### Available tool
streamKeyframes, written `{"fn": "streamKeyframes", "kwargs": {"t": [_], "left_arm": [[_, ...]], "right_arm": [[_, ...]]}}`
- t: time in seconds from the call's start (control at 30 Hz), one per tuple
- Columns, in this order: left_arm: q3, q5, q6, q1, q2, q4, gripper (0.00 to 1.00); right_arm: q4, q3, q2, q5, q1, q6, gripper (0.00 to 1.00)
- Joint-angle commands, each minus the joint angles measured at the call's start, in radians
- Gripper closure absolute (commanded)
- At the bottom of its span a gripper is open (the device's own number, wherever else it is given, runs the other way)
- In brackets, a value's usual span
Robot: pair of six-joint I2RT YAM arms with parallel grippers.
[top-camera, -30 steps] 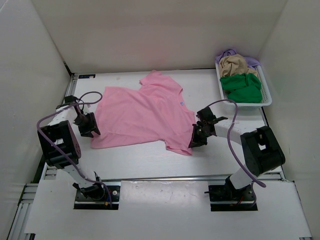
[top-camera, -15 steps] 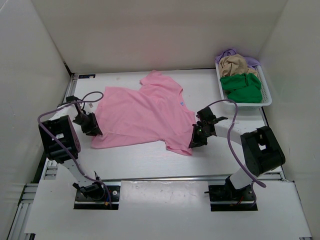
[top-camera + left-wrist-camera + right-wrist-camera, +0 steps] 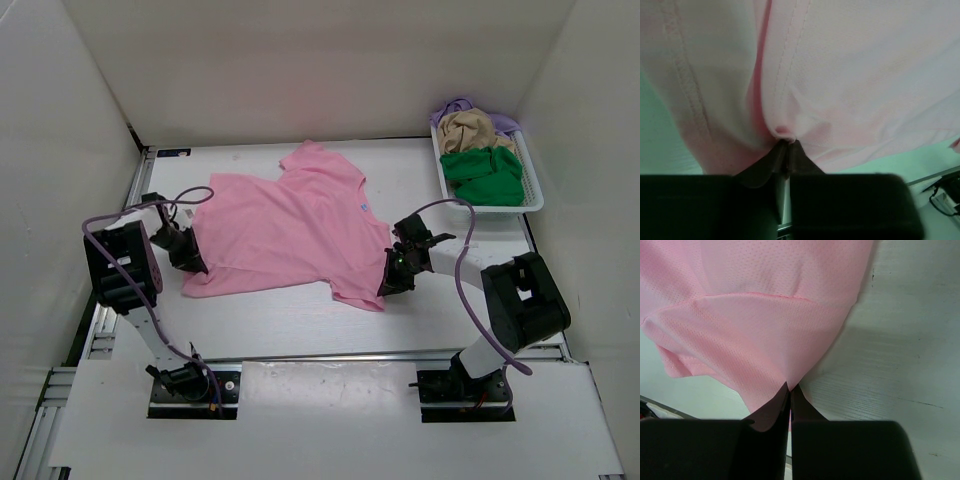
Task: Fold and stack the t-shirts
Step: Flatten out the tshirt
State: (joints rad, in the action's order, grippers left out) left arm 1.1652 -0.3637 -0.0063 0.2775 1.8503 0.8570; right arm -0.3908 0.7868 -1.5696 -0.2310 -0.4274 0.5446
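Note:
A pink t-shirt (image 3: 285, 225) lies spread over the middle of the table. My left gripper (image 3: 190, 260) is at its left edge and is shut on a pinch of the pink cloth (image 3: 785, 131), which puckers at the fingertips. My right gripper (image 3: 392, 275) is at the shirt's right edge and is shut on a fold of pink cloth (image 3: 770, 350) that tents up from the tips. Green (image 3: 485, 172), tan (image 3: 472, 128) and lavender (image 3: 455, 105) t-shirts lie bunched in the basket.
A white mesh basket (image 3: 534, 190) stands at the back right beside the right wall. White walls close in the table on the left, back and right. Bare tabletop (image 3: 290, 320) runs between the shirt and the arm bases.
The left gripper has slid a little toward the shirt's left edge and closed on the cloth. The right gripper has stayed shut on the shirt's right edge.

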Motion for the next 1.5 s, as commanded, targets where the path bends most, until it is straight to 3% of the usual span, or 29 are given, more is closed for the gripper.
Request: {"fn": "streamKeyframes", "kwargs": {"t": [0.0,0.03,0.23,0.43,0.53,0.63,0.73,0.77,0.9,0.93,0.97,1.07,1.2,1.27,1.37,1.47], "left_arm": [[0.036,0.0,0.006,-0.003,0.012,-0.009,0.86],[0.036,0.0,0.006,-0.003,0.012,-0.009,0.9],[0.215,0.0,0.006,-0.003,-0.1,-0.009,0.9],[0.57,-0.009,0.006,-0.023,-0.163,-0.009,0.9],[0.68,-0.009,0.006,-0.049,-0.198,-0.009,0.9],[0.667,-0.03,0.006,-0.058,-0.264,-0.009,0.9],[0.561,-0.03,0.006,-0.067,-0.367,-0.009,0.9],[0.454,-0.012,0.006,-0.067,-0.397,-0.009,0.9],[0.145,0.086,0.006,-0.067,-0.543,0.014,0.9],[0.086,0.098,0.006,-0.067,-0.589,0.034,0.9],[-0.03,0.098,0.006,-0.055,-0.609,0.046,0.9],[-0.186,0.107,0.006,-0.035,-0.663,0.065,0.9],[-0.439,0.108,0.006,-0.015,-0.683,0.042,0.78],[-0.493,0.108,0.006,-0.006,-0.671,0.042,0.64],[-0.548,0.13,0.006,0.026,-0.649,0.051,0.52],[-0.549,0.14,0.006,0.026,-0.649,0.08,0.49]], "right_arm": [[-0.039,-0.017,0.022,0.032,0.001,-0.021,1.0],[-0.039,-0.008,0.022,0.032,0.001,-0.021,1.0],[-0.069,0.155,0.002,-0.028,0.099,-0.043,1.0],[-0.23,0.63,-0.066,-0.037,0.236,-0.101,1.0],[-0.289,0.826,-0.05,-0.048,0.268,-0.11,1.0],[-0.31,0.871,0.025,-0.018,0.28,-0.136,1.0],[-0.329,0.76,0.146,0.015,0.28,-0.137,1.0],[-0.329,0.702,0.22,0.015,0.28,-0.137,1.0],[-0.347,0.325,0.394,0.003,0.28,-0.077,1.0],[-0.347,0.167,0.443,-0.007,0.27,-0.068,1.0],[-0.347,0.096,0.463,-0.007,0.257,-0.057,1.0],[-0.347,-0.119,0.5,-0.039,0.222,0.0,1.0],[-0.266,-0.253,0.47,-0.027,0.159,0.04,1.0],[-0.226,-0.264,0.418,-0.027,0.145,0.049,1.0],[-0.217,-0.255,0.352,-0.027,0.107,0.038,1.0],[-0.217,-0.245,0.341,-0.014,0.081,0.038,1.0]]}}
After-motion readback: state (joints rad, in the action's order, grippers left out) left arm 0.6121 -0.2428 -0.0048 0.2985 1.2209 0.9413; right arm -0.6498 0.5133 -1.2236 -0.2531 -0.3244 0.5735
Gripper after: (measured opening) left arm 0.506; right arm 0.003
